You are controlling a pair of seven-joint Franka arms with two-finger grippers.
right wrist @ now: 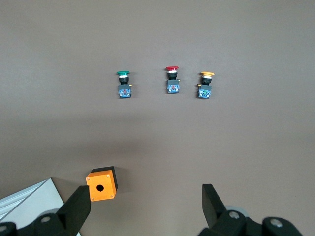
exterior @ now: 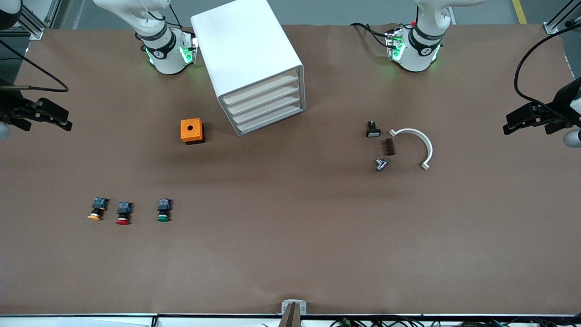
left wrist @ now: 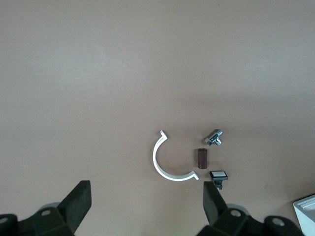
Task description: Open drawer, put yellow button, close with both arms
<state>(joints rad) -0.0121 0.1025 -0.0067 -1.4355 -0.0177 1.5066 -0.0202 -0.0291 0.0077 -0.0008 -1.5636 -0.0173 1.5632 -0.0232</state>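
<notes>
The right gripper (exterior: 68,125) hangs over its end of the desk (exterior: 290,254), jaws released and empty. The yellow button (exterior: 96,210) lies beside the red button (exterior: 123,213), slightly farther from the front camera. The cabinet's (exterior: 247,54) top drawer (exterior: 261,89) is shut. The left gripper (exterior: 506,129) waits, jaws released.

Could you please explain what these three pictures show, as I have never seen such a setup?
Two white robot arms share a brown table. One picture looks down from across it; the others come from wrist cameras. The left gripper and right gripper wait open at the table's ends, holding nothing. A white cabinet has its top drawer shut. Near the camera lie the yellow button, a red button and a green button. An orange box sits beside the cabinet, a white curved clip and small parts elsewhere.
</notes>
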